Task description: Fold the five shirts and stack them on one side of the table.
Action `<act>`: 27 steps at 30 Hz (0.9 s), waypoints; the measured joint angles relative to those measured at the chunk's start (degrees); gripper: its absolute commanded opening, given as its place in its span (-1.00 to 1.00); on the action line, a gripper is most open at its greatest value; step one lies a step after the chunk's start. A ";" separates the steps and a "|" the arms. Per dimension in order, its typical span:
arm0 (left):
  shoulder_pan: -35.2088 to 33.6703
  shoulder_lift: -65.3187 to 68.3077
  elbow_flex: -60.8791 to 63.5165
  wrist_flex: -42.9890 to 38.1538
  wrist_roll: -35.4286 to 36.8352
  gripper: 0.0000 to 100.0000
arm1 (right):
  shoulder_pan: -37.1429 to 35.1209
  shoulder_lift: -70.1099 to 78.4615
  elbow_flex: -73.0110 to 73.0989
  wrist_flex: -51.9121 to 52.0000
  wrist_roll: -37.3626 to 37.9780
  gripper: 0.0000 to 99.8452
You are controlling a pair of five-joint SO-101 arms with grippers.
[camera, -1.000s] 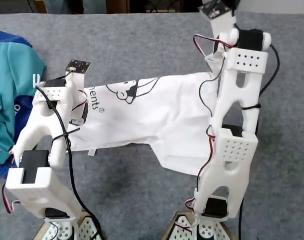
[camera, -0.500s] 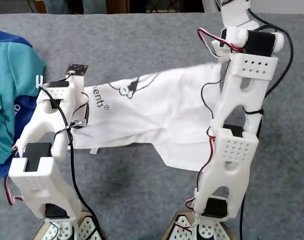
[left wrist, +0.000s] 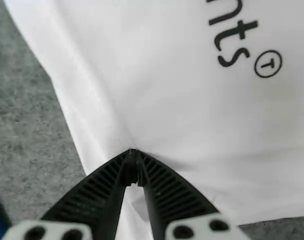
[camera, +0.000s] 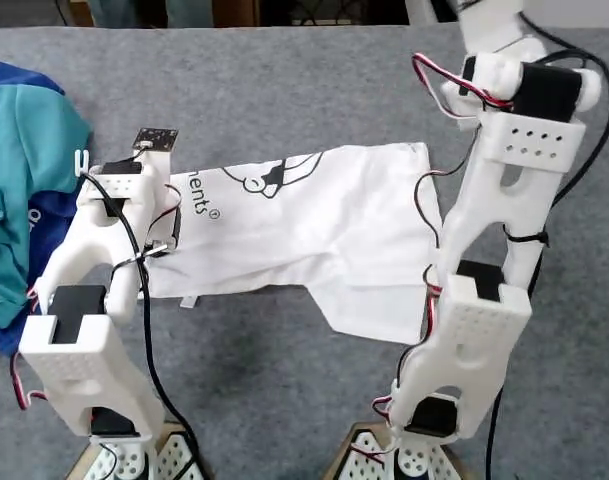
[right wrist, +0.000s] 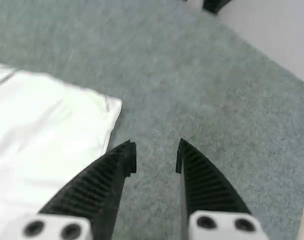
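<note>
A white shirt (camera: pixel 314 230) with black print lies spread on the grey felt table (camera: pixel 284 70), partly folded. My left gripper (left wrist: pixel 133 167) is shut on a pinch of the white shirt (left wrist: pixel 191 100) near its printed end; in the high view it sits under the left wrist (camera: pixel 156 235). My right gripper (right wrist: pixel 154 155) is open and holds nothing. It hovers over bare felt just past the corner of the white shirt (right wrist: pixel 47 125). The right arm (camera: pixel 504 160) stands along the shirt's right edge.
A pile of other shirts, teal (camera: pixel 24 150) over blue (camera: pixel 46 225), lies at the table's left edge beside the left arm. Bare felt stretches behind the white shirt and at the front middle (camera: pixel 274 380).
The right gripper has let go of the shirt's far right corner and risen higher above the table. That corner has dropped flat. The left arm has hardly moved.
</note>
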 measured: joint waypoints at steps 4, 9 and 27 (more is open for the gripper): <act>0.18 -8.62 0.09 2.81 0.00 -0.94 | 0.00 -11.69 17.23 0.00 9.23 -0.71; -1.41 -22.07 2.11 5.27 0.00 -0.94 | -4.04 -28.13 42.81 -1.14 17.49 -0.71; -14.07 -26.11 9.85 9.58 -6.07 -0.94 | 0.53 -43.60 92.13 -22.68 16.09 -0.71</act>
